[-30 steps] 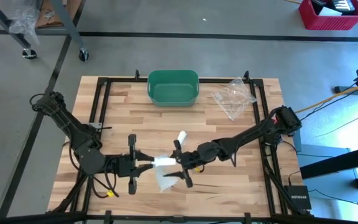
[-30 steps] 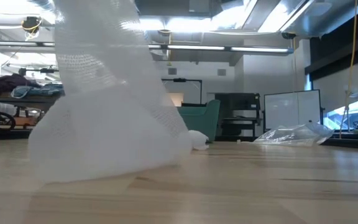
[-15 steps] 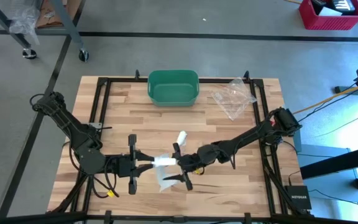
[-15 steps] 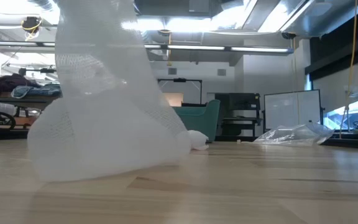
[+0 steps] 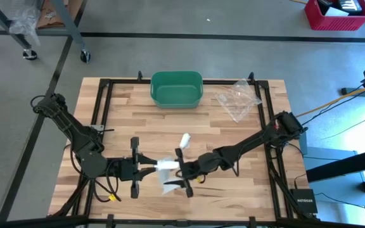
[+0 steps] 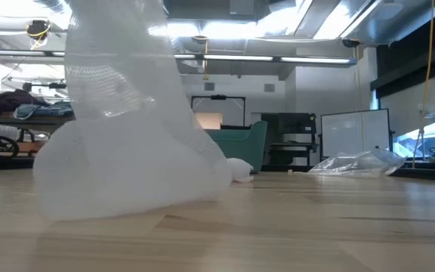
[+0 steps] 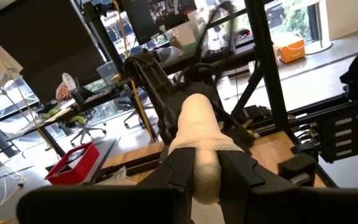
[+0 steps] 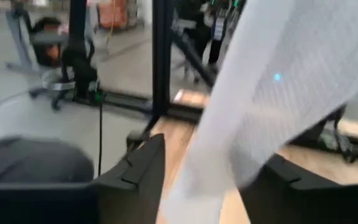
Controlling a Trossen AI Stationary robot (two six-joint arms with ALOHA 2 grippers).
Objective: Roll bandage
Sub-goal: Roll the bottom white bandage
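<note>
From above, the green bin (image 5: 177,88) sits at the table's (image 5: 125,120) far edge, and both arms meet well in front of it, near the front edge. The left pincer (image 5: 146,167) is clamped on a rolled end of the white bandage (image 5: 167,166) — the loose gauze trails down to the table just beside it. The right pincer (image 5: 184,175) sits at the other side of the bandage, its fingers spread around the hanging strip. A crumpled clear plastic bag (image 5: 237,98) lies to the right of the bin, a small white wad (image 5: 184,139) between bin and pincers.

At table height, the gauze (image 6: 127,128) drapes onto the wood, bin behind it.

Left wrist: the roll (image 7: 201,134) is pinched between the dark fingers (image 7: 179,171).

Right wrist: gauze (image 8: 272,93) hangs between parted fingers (image 8: 145,165) — whether they touch it, I cannot tell.
</note>
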